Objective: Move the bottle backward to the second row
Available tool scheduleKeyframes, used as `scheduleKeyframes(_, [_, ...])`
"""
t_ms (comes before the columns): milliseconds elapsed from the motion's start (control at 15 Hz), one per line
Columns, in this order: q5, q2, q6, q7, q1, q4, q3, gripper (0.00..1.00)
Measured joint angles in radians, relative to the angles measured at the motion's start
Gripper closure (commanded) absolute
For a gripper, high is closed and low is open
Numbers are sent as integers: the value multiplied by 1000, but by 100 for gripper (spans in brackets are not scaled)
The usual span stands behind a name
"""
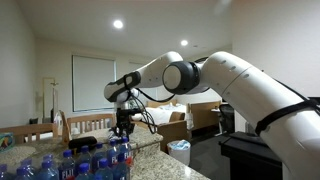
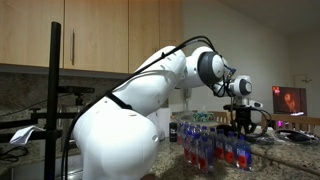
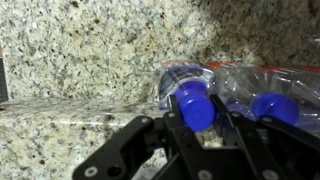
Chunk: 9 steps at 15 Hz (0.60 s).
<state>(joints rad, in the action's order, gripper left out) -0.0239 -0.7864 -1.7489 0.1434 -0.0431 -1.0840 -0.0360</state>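
In the wrist view my gripper (image 3: 197, 118) is closing on the bottle (image 3: 194, 98). Its fingers are on both sides of the blue cap, and the clear body with its blue label runs away from the camera. Another blue-capped bottle (image 3: 270, 104) lies right beside it. In both exterior views the gripper (image 1: 122, 129) (image 2: 240, 126) hangs straight down over a cluster of blue-labelled bottles (image 1: 72, 166) (image 2: 206, 148) on the counter. I cannot tell the rows apart, but the red-orange patches on the labels are visible.
The speckled granite counter (image 3: 90, 50) stretches out to the left of the bottles. Wooden chairs (image 1: 86, 124) stand behind the counter, with a white bin (image 1: 179, 150) on the floor. A black camera stand (image 2: 55, 90) rises near the counter edge.
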Motion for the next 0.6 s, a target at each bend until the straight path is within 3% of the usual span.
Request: scheduleKeyframes(600, [0,-17,25,0,-1,31,-1,90])
